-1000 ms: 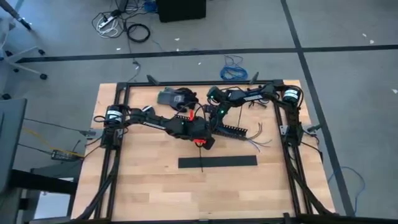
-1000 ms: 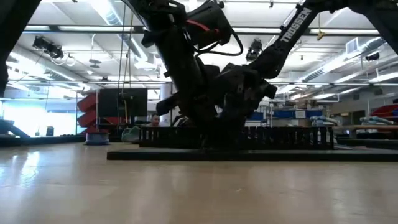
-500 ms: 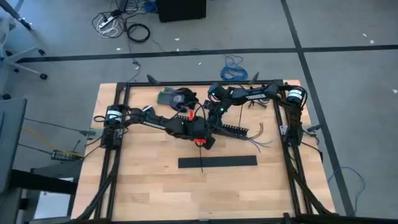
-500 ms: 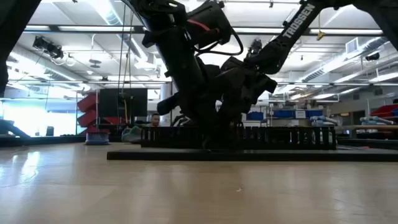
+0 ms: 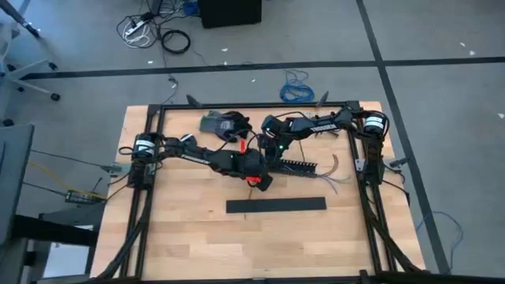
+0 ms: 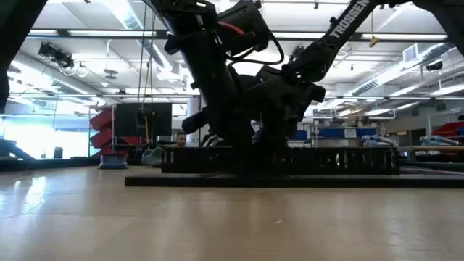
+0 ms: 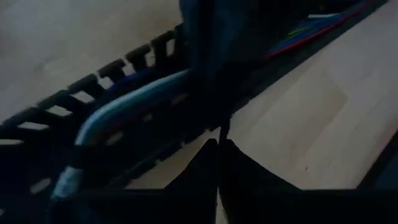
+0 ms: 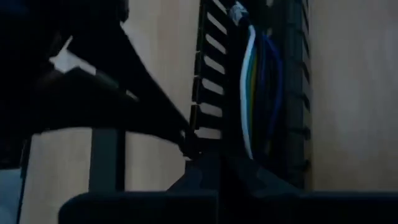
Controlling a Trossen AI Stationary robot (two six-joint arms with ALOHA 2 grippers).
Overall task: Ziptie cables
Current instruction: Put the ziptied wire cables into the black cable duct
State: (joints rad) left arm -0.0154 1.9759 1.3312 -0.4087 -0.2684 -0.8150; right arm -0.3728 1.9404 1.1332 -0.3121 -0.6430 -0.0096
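The cables [image 8: 255, 93], white, green and blue wires, lie along the black slotted duct [image 5: 296, 166]; their ends fan apart [image 5: 335, 172] beyond the duct's right end. A thin black ziptie [image 7: 222, 127] runs from the duct's near wall toward my left gripper [image 7: 219, 152], which is shut on it at the duct's near side [image 5: 260, 178]. My right gripper [image 8: 200, 155] is over the duct's middle and is shut on a thin dark strip. A dark band [image 7: 205, 50] crosses the cables there. My left gripper pinches the ziptie's thin strip [image 7: 221, 135] between its two fingertips. It comes from the duct's near wall. The strip runs straight from the fingertips to the duct. My right gripper seems to pinch a thin dark strip [image 8: 188, 147] at its fingertips beside the duct's slotted wall; which part of the ziptie this is cannot be told.
A wide flat black bar [image 5: 276, 205] lies on the table nearer than the duct. A dark glove-like heap [image 5: 223, 124] sits near the far edge. The black frame rails [image 5: 150, 197] run along both table sides. Bare wood lies near the front edge.
My right gripper has gone up a little and toward the table's near edge over the duct's middle. My left gripper has stayed where it was.
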